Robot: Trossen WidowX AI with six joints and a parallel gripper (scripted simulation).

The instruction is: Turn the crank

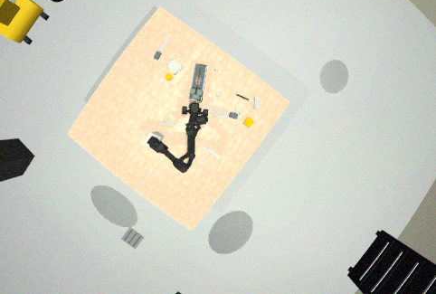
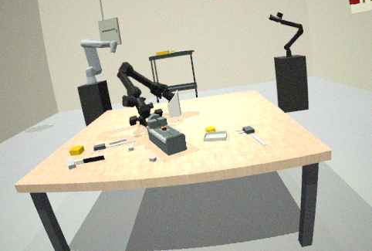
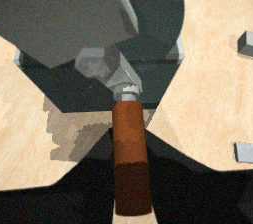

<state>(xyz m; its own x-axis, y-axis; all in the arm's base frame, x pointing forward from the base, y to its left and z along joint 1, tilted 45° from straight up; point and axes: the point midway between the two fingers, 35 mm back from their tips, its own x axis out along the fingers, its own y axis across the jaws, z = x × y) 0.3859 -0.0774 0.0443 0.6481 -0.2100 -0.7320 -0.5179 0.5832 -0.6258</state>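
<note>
The machine (image 1: 201,72) (image 2: 171,144) is a long dark grey-green box on the table, its crank end toward the arm. The slide's red pointer (image 1: 198,80) (image 2: 164,128) shows as a small red spot on its top; the brass zero marks are too small to tell, so its level against them cannot be read. In the wrist view a grey crank arm (image 3: 122,75) runs to the brown crank handle (image 3: 129,132). My gripper (image 3: 125,133) is shut on that handle, at the near end of the machine. The fingertips are hidden in the top and exterior views.
A pale tray (image 1: 175,66) (image 2: 215,137) and a yellow round piece (image 1: 168,77) (image 2: 210,129) lie to one side of the machine. On the other side are a hammer (image 1: 256,102) (image 2: 71,164), a yellow block (image 1: 249,122) (image 2: 76,150) and small grey blocks (image 2: 153,159) (image 3: 252,44).
</note>
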